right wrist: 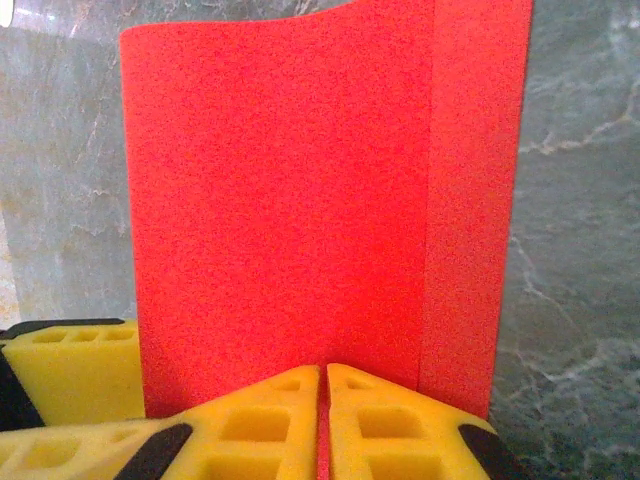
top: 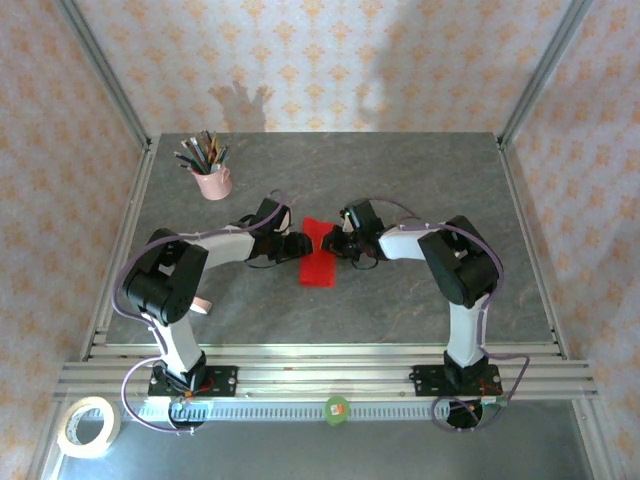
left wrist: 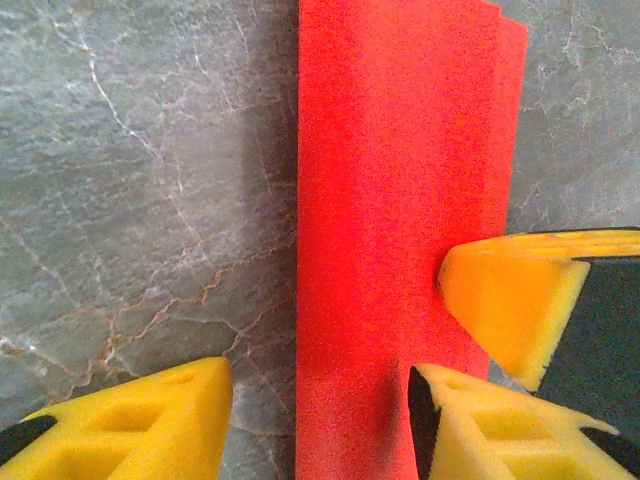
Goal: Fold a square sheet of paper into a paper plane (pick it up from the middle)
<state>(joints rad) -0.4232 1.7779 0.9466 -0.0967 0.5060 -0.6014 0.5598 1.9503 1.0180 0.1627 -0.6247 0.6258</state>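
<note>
The red paper plane (top: pixel 320 258) lies as a folded strip in the middle of the grey table, between the two arms. My right gripper (right wrist: pixel 323 372) is shut on its near edge, with a thin red line of paper showing between the yellow fingers. One flap (right wrist: pixel 280 200) stands up, slightly curved, beside a flatter folded band (right wrist: pixel 475 200). My left gripper (left wrist: pixel 320 370) is open and straddles the strip (left wrist: pixel 400 200): its right finger (left wrist: pixel 490 430) sits at the paper's edge and its left finger (left wrist: pixel 150 420) rests on bare table. In the top view both grippers (top: pixel 300 243) (top: pixel 337 243) meet at the paper.
A pink cup (top: pixel 212 181) holding several pens stands at the back left of the table. A roll of tape (top: pixel 88 425) lies off the table at the front left. Aluminium frame posts (top: pixel 105 70) border the table, and a rail (top: pixel 320 375) runs along the near edge.
</note>
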